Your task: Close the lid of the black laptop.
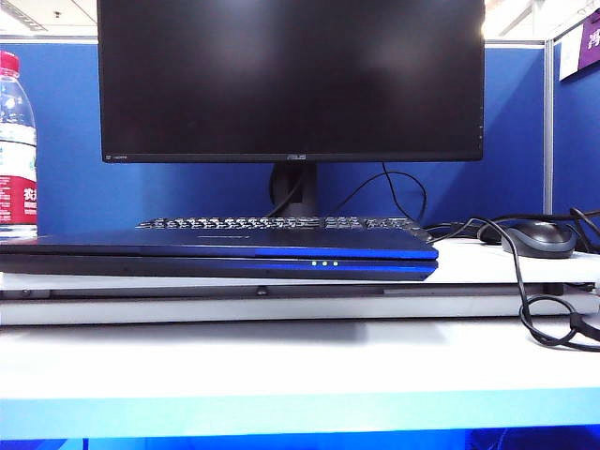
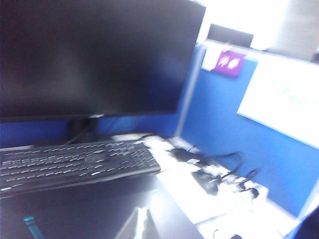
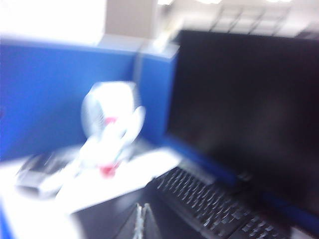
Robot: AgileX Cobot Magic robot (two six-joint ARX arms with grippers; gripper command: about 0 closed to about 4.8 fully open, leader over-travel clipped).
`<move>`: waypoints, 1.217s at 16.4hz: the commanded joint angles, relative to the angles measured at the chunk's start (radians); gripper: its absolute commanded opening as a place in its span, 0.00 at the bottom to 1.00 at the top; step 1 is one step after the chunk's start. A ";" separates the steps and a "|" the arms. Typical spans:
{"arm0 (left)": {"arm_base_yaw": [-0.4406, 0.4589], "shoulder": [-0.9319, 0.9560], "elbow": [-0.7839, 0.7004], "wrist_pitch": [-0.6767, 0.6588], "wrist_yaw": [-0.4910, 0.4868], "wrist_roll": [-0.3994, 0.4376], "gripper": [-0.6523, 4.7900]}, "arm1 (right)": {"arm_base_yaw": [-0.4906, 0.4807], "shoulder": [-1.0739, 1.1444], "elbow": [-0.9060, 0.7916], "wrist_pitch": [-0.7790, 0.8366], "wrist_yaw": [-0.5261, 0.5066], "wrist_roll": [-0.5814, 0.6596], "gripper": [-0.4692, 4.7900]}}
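The black laptop (image 1: 220, 251) lies flat on the white bench (image 1: 281, 361), and its lid (image 1: 216, 241) is down all the way. Three tiny lights (image 1: 324, 263) glow on its front edge. In my left wrist view the dark shiny lid (image 2: 89, 209) is right under my left fingers (image 2: 141, 224). My left fingers are pressed together and hold nothing. In my right wrist view my right fingers (image 3: 143, 221) hang over the same dark lid (image 3: 107, 219). They are pressed together too, and they hold nothing. Both wrist views are blurry.

Just past my fingers, behind the laptop, is a black keyboard (image 1: 277, 223). Behind that stands a big black monitor (image 1: 291, 80) on its stand, with a dark screen. Out toward my right side a dark mouse (image 1: 537, 238) sits on the bench, with black cables (image 1: 525, 300) looping near it. Out toward my left side a water bottle (image 1: 16, 150) with a red cap stands upright. A blue wall (image 1: 450, 141) is behind everything.
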 commanded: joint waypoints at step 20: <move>0.000 -0.055 -0.359 0.088 0.232 -0.090 0.11 | 0.000 -0.470 -0.603 -0.039 0.326 0.398 0.08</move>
